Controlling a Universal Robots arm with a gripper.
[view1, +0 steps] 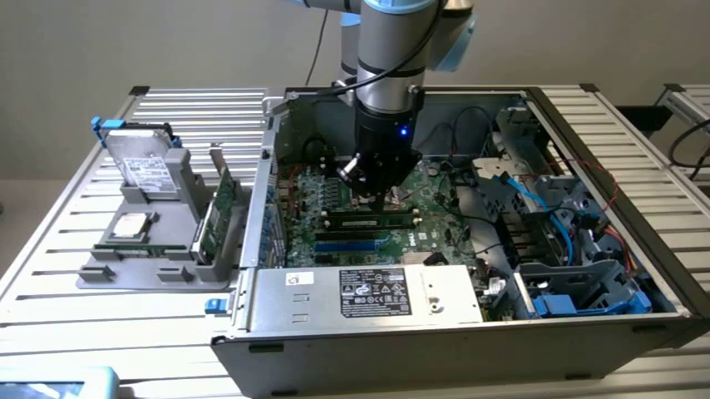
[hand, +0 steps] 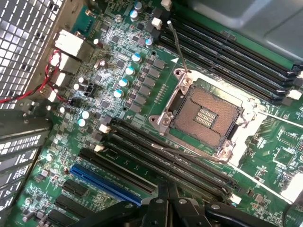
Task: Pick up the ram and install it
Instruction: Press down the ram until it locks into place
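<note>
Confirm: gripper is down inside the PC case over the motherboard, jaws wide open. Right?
Not quite. The gripper is down inside the PC case over the motherboard, but its jaws are shut, not wide open. The wrist view shows them closed together.

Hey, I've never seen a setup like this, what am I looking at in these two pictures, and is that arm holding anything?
A grey robot arm reaches down into an open computer case standing on a slatted table. One picture comes from a camera off to the side; the other from a camera on the arm's wrist, looking down at the green motherboard and its empty processor socket. The gripper is shut, low over the long black slots. A memory stick, the ram, sits in a slot below it. A grey holder beside the case carries spare parts.
</note>
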